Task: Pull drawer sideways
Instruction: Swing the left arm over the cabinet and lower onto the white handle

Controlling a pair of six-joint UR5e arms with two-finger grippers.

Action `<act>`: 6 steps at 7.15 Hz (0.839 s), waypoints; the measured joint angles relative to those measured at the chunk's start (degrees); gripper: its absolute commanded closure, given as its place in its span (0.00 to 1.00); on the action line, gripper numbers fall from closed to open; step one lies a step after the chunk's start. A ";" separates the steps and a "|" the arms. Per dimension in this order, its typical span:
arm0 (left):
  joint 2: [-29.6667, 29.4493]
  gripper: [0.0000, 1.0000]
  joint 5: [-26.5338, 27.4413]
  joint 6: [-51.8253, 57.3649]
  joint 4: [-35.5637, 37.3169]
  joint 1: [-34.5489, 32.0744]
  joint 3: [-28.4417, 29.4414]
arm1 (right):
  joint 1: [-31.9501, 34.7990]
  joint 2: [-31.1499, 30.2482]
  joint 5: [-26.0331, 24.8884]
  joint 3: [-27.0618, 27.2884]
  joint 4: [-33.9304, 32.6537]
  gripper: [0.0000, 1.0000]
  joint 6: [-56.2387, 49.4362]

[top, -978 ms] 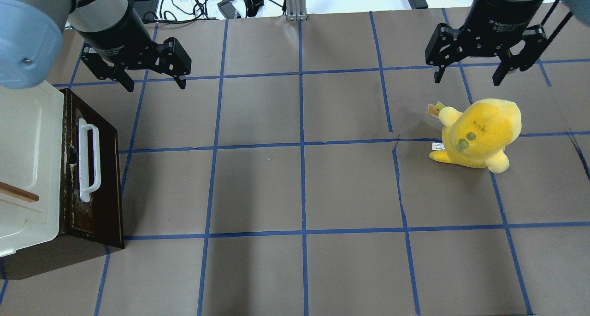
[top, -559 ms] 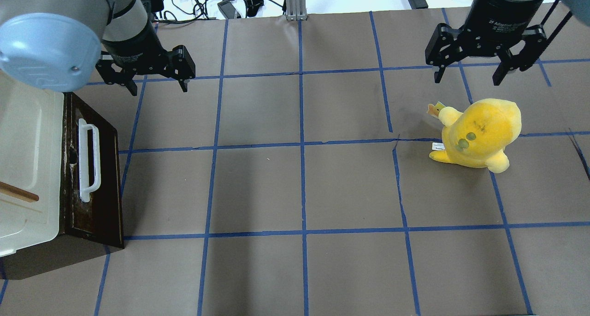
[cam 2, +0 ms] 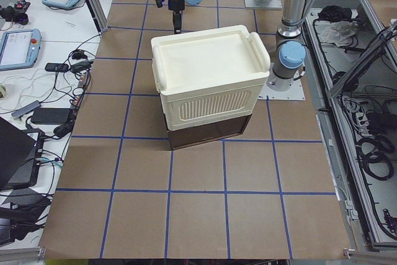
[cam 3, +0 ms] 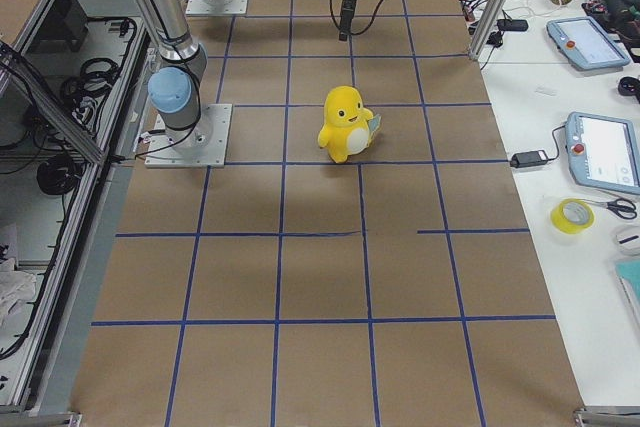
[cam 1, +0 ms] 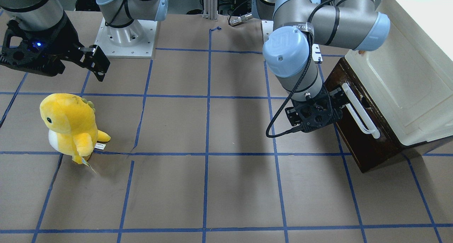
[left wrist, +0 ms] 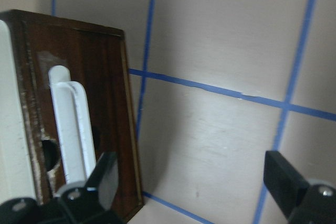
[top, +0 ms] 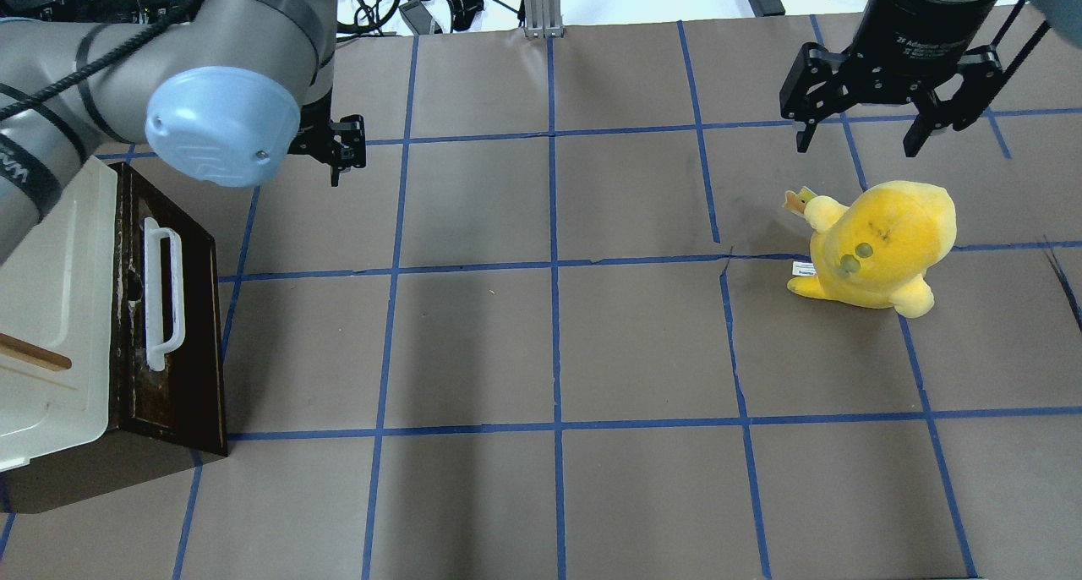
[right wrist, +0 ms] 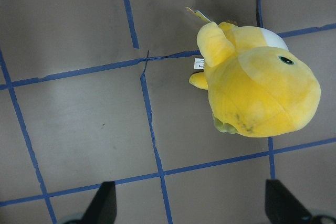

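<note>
The drawer has a dark brown worn front and a long white bar handle. It sits under the cream cabinet at the table's left edge. My left gripper is open and empty. It hangs well above the table just beside the far end of the drawer front, apart from the handle. In the left wrist view its fingers frame the bare table, with the handle off to the left. My right gripper is open and empty, above the table behind the plush.
A yellow plush dinosaur stands on the right side, also in the right wrist view. The table is brown paper with a blue tape grid. Cables and devices lie beyond the far edge. My left elbow hangs over the cabinet's far corner.
My left arm swung its elbow in over the cabinet corner. Its gripper turned and shifted right and down beside the drawer front. My right arm and the plush have not moved.
</note>
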 measured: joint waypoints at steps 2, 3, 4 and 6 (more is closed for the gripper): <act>-2.72 0.00 11.95 -2.13 -0.01 -0.34 -4.27 | 0.00 0.00 0.00 0.00 0.00 0.00 0.00; -3.52 0.00 16.53 -2.62 -0.02 -0.32 -6.77 | -0.01 0.00 0.00 0.00 0.00 0.00 0.00; -4.14 0.00 19.13 -2.85 -0.03 -0.22 -8.59 | -0.02 0.00 0.00 0.00 0.00 0.00 0.00; -5.61 0.06 21.18 -2.95 -0.03 1.48 -9.71 | -0.01 0.00 0.00 0.00 0.00 0.00 0.00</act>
